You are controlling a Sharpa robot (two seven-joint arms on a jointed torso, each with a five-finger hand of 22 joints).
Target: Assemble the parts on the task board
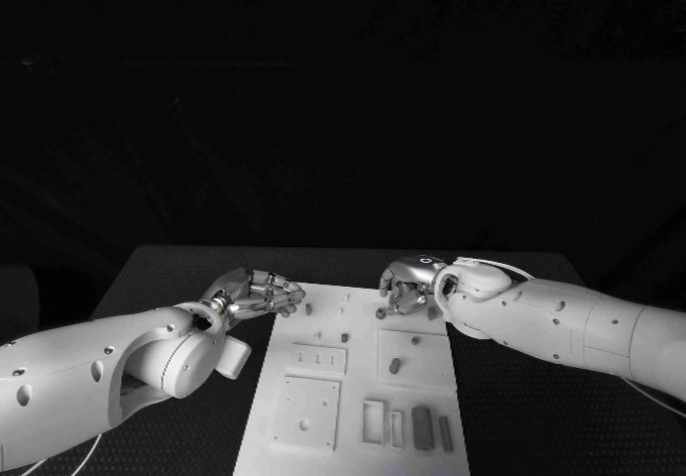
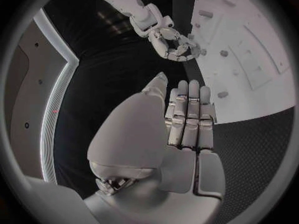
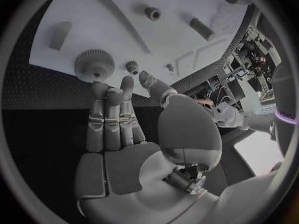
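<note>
Task board (image 1: 361,397) lies flat mid-table (image 1: 171,268), long axis running away from you toward the far edge. Both hands sit at its far end.

Left hand (image 1: 255,294) is at the board's far-left corner, beside it over the black table. Your left wrist view shows its fingers (image 2: 189,114) straight and side by side, thumb alongside, nothing held. Partly open, empty.

Right hand (image 1: 410,285) is over the board's far-right corner. In the right wrist view its fingers (image 3: 111,119) are extended together, tips near the board edge, palm bare. Also partly open and empty.

Recesses on the board: near end has a row of narrow upright slots; a dark rectangular part (image 1: 422,424) sits in one, long axis along the board, with a thinner piece (image 1: 445,432) in the slot beside it. The slots left of those look unfilled. A square panel (image 1: 309,411) lies left of the slots, a smaller one (image 1: 320,358) beyond it, and another square panel (image 1: 414,359) with small dark pegs to the right.

Right wrist view gives you details that the head view leaves too small: a large toothed gear (image 3: 94,64) lying flat near the board edge, a small gear (image 3: 132,66) just beside it, a short cylinder (image 3: 152,13), and an oblong part (image 3: 60,35) farther off.

Left wrist view shows the right hand (image 2: 174,44) with fingers curved over the board, which the head view can't resolve.
</note>
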